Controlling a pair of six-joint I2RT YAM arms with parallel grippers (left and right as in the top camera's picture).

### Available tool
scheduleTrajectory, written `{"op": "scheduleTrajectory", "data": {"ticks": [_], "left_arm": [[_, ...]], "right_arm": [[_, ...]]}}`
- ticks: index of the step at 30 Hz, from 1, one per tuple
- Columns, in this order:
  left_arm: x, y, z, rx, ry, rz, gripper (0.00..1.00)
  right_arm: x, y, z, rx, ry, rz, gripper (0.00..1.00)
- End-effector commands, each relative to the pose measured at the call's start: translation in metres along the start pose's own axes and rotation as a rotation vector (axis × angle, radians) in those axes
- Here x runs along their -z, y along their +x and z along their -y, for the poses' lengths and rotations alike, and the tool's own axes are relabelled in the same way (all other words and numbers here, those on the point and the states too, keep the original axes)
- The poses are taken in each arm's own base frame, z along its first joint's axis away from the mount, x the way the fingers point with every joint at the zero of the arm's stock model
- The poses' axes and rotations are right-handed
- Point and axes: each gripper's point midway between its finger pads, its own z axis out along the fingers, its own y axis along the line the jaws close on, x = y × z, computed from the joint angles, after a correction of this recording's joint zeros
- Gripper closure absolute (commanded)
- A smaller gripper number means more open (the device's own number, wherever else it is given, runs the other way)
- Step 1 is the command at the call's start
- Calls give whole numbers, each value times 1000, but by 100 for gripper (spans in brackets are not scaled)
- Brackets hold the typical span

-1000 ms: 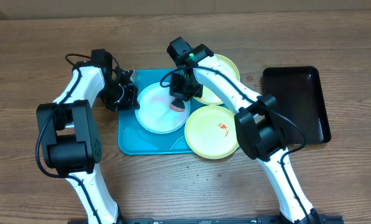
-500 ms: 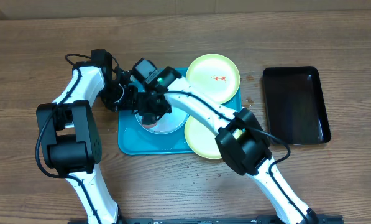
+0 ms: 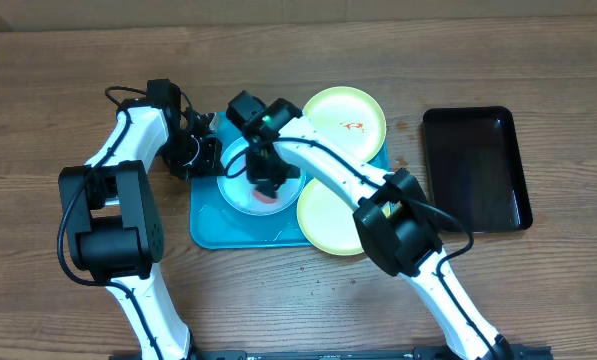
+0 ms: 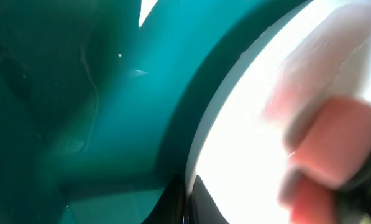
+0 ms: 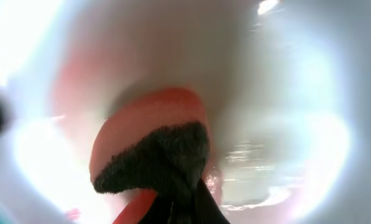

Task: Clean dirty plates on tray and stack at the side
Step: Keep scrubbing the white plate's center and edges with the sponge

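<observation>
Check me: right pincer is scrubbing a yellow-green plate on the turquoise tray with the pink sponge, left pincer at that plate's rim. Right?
Wrong plate. The overhead view shows the right pincer pressing the pink sponge on the light blue plate in the turquoise tray, left pincer at that plate's rim. Both yellow-green plates lie off to the right.

A wooden desk (image 3: 58, 80) with brown grain carries everything; a turquoise tray (image 3: 210, 225) lies flat near its middle; a smaller black tray (image 3: 475, 165) lies apart to the right, lengthwise front to back; one pale yellow-green plate (image 3: 350, 112) overlaps the turquoise tray's far right corner; another yellow-green plate (image 3: 323, 225) overhangs its near right corner above the desk.
</observation>
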Motion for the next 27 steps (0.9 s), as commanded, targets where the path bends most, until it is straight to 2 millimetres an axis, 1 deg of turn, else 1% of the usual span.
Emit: {"op": "scheduleTrajectory", "data": {"ticks": [1, 3, 4, 9, 11, 13, 16, 18, 20, 23, 25, 27], "left_arm": [[-5, 1, -3, 8, 1, -13, 96], [-5, 1, -3, 8, 1, -13, 96], [-5, 2, -3, 8, 1, -14, 96], [-5, 2, -3, 8, 2, -14, 96], [-5, 2, -3, 8, 2, -14, 96], [-5, 2, -3, 8, 2, -13, 96], [-5, 2, -2, 6, 2, -14, 96], [-5, 1, -2, 7, 2, -14, 96], [-5, 2, -2, 7, 2, -14, 96], [-5, 2, -2, 7, 2, -14, 96], [-5, 2, -2, 7, 2, -14, 96], [-5, 1, -2, 6, 2, -13, 96]], "right_arm": [[17, -36, 50, 55, 177, 125, 96], [19, -43, 62, 102, 226, 141, 96], [20, -44, 65, 123, 236, 143, 96], [20, -47, 68, 223, 246, 134, 96], [20, -52, 63, 226, 225, 155, 96], [19, -56, 50, 230, 171, 176, 96], [18, -63, 20, 238, 32, 206, 96], [19, -65, -3, 247, -87, 212, 96], [18, -65, -19, 242, -173, 205, 96], [10, -56, -33, 206, -260, 152, 96], [2, -45, -42, 192, -318, 90, 96], [0, -32, -52, 201, -378, 28, 96]]}}
